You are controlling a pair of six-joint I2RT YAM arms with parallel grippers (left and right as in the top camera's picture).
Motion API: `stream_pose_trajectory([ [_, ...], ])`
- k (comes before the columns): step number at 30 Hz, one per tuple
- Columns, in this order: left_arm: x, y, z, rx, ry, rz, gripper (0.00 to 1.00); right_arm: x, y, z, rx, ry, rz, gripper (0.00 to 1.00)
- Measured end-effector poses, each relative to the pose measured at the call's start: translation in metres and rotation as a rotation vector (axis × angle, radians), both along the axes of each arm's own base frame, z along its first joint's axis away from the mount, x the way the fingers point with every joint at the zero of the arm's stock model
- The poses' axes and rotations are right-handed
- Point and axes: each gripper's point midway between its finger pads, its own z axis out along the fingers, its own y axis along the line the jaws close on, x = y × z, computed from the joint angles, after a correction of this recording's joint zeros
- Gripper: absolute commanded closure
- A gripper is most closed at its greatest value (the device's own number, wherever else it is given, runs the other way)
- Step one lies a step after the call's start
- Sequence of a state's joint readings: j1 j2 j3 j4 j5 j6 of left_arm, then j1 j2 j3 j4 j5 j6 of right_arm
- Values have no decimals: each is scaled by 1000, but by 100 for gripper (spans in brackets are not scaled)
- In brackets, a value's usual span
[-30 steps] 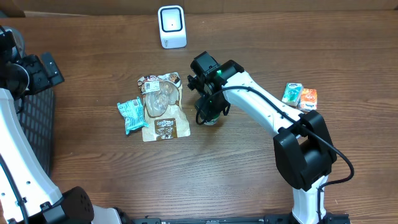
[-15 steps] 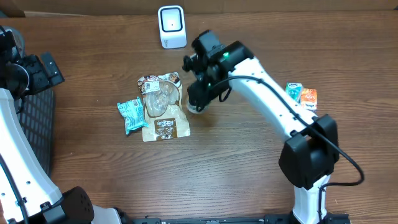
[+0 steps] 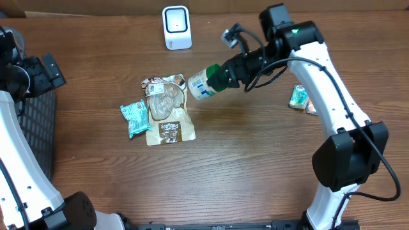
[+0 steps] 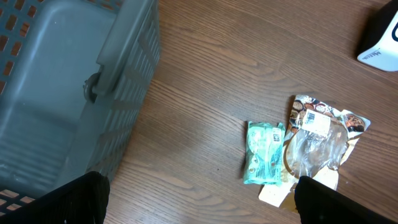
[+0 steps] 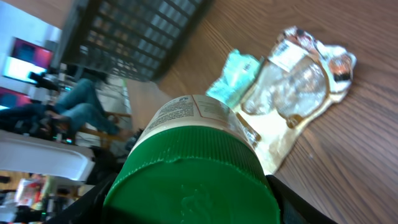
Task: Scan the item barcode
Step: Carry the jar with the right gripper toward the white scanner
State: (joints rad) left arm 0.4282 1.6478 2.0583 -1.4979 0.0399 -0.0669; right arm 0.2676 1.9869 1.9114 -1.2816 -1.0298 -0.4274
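Your right pincer point(image 3: 222, 75) is clamped on the green cap point(image 5: 189, 183) of the bottle point(image 3: 202, 85). It holds the bottle on its side in the air, clear of the desk point(image 3: 243, 166), with the base pointing toward the left edge. Gripping by the cap leaves the whole white label bare, which makes sense, since the label is what the scanner point(image 3: 176, 27) has to read.

The scanner stands near the far edge. The bottle hangs in front of it but off toward the right, not yet squarely before its face. You cannot tell from these views whether the barcode side is turned to the scanner — the wrist view shows only fine print wrapping round the label.

The snack pouch point(image 3: 167, 110) and the teal packet point(image 3: 134, 119) lie flat side by side on the desk, probably waiting their turn. So do the cartons point(image 3: 299, 96) near the right edge, partly hidden behind the arm.

Your left pincer point(image 4: 202, 202) is spread wide and empty, parked by the grey basket point(image 4: 56, 74) at the left edge, out of the way.

The next move likely calls for bringing the bottle before the scanner and rolling the wrist until the code faces it.
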Motion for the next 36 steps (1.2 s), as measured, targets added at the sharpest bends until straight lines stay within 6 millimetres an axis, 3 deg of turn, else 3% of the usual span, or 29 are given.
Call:
stream_pose_trajectory([
  [12, 0, 0, 0, 0, 0, 0, 1, -2, 4, 17, 82, -23, 28, 67],
  [20, 0, 0, 0, 0, 0, 0, 0, 14, 17, 14, -173, -103, -82, 68],
  [24, 0, 0, 0, 0, 0, 0, 1, 44, 32, 26, -316, -326, -192, 75],
  [31, 0, 0, 0, 0, 0, 0, 1, 114, 42, 65, -483, -767, -484, 74],
  [33, 0, 0, 0, 0, 0, 0, 1, 131, 43, 77, -492, -866, -536, 66],
  [36, 0, 0, 0, 0, 0, 0, 1, 158, 44, 81, -516, -990, -575, 63],
])
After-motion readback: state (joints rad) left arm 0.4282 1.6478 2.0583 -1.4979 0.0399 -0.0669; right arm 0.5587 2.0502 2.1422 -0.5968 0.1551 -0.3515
